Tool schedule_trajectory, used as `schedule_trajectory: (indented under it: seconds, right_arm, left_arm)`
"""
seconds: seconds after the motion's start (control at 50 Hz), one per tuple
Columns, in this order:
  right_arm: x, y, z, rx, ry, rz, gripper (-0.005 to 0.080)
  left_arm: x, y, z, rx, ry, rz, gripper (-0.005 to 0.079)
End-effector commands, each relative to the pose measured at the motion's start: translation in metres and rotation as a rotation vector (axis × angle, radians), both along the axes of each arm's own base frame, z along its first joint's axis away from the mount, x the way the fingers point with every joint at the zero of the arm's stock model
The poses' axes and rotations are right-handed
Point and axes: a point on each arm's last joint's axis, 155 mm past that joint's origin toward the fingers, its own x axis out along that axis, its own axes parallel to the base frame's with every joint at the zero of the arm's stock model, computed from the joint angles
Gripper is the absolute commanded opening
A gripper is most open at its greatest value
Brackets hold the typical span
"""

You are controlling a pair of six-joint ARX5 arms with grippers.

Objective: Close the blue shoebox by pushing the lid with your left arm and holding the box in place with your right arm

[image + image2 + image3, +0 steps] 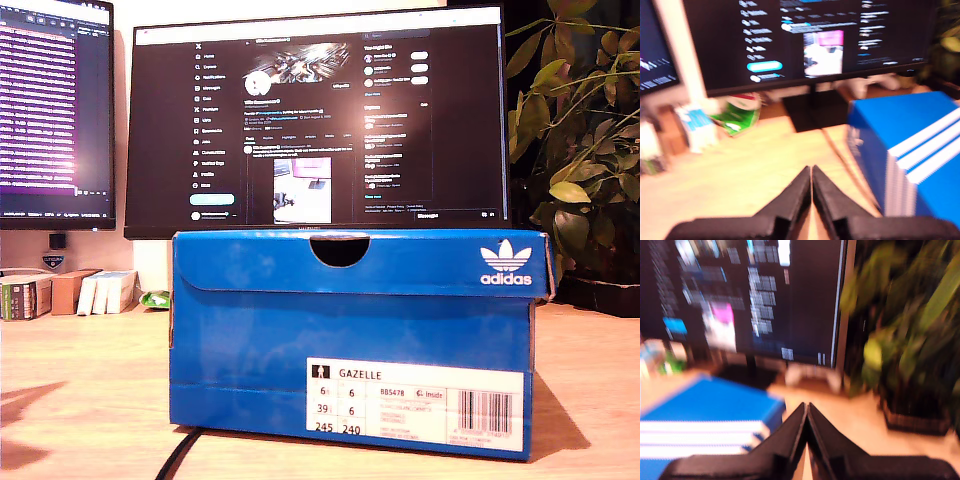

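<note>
The blue shoebox [350, 340] stands in the middle of the wooden desk [80, 400], its size label facing the exterior camera. Its lid [360, 262] lies flat down on the box. No arm or gripper shows in the exterior view. In the first wrist view my first gripper [811, 172] is shut with nothing between its tips, hovering over the desk beside the striped box [910, 145]. My second gripper [806, 407] is likewise shut and empty, just past a corner of the box [705, 415]. Neither gripper touches the box.
A large monitor [320, 120] stands behind the box and a second monitor [55, 110] at the exterior view's left. A potted plant [580, 150] fills that view's right. Small boxes [60, 292], a green packet [155, 298] and a black cable [180, 455] lie on the desk.
</note>
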Motion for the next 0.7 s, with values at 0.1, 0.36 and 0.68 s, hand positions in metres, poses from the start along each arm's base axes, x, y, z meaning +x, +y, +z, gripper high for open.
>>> schedule_trajectory:
  seconds: [0.1, 0.36, 0.68]
  right_arm:
    - [-0.014, -0.012, -0.008, -0.049, -0.003, -0.046, -0.0012]
    - [-0.041, -0.038, 0.005, -0.069, -0.090, -0.166, -0.0012]
    - [-0.046, -0.028, 0.002, -0.001, -0.052, -0.103, -0.0012]
  left_arm:
    - [-0.005, 0.001, 0.006, -0.013, -0.034, 0.004, -0.0019]
    - [-0.004, 0.000, 0.016, -0.023, -0.076, 0.000, -0.0019]
    - [-0.006, -0.004, 0.001, -0.014, -0.048, -0.028, -0.0019]
